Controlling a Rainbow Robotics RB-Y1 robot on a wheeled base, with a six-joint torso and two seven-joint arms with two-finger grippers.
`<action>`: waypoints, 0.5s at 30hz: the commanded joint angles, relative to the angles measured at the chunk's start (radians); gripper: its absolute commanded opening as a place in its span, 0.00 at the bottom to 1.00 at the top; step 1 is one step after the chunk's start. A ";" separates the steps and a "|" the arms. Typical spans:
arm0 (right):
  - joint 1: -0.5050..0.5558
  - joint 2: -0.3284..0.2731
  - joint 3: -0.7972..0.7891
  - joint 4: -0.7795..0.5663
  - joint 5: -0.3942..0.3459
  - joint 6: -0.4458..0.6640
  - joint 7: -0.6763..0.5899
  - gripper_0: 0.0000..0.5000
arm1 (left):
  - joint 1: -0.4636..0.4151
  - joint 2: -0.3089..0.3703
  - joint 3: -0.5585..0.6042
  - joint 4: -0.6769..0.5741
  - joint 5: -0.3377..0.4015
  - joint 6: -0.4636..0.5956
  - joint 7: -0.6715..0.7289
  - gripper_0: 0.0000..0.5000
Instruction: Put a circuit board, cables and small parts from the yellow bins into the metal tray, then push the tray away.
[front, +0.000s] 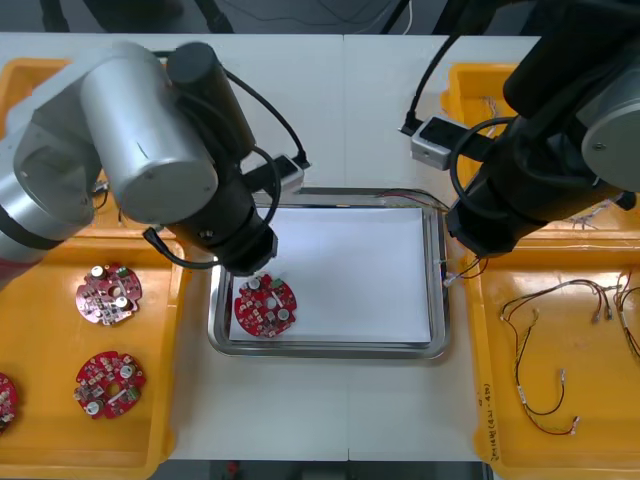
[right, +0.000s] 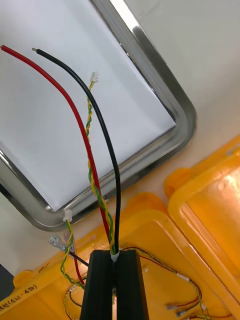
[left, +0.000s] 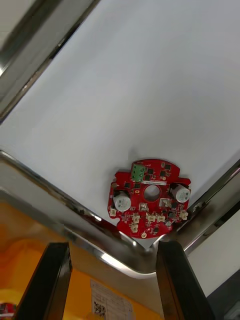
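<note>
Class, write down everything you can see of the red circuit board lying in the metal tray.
The circuit board is round and red, with a centre hole, a green block, two silver cylinders and small white connectors. It lies flat, parts up, on the white lining in the near left corner of the tray, close to the rim. Only the lining touches it: the left gripper hangs open above. The right gripper, shut on cables, is at the tray's right side.
</note>
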 joint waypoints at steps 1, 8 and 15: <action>-0.097 0.067 0.075 0.025 0.001 0.004 0.032 0.00 | -0.028 0.052 0.108 -0.030 0.030 0.070 -0.023 1.00; -0.135 0.147 0.161 0.077 0.033 -0.010 0.222 0.00 | -0.026 0.121 0.210 -0.021 0.073 0.119 -0.033 1.00; -0.139 0.213 0.187 0.148 0.033 -0.010 0.428 0.00 | -0.026 0.210 0.267 -0.001 0.128 0.142 -0.037 1.00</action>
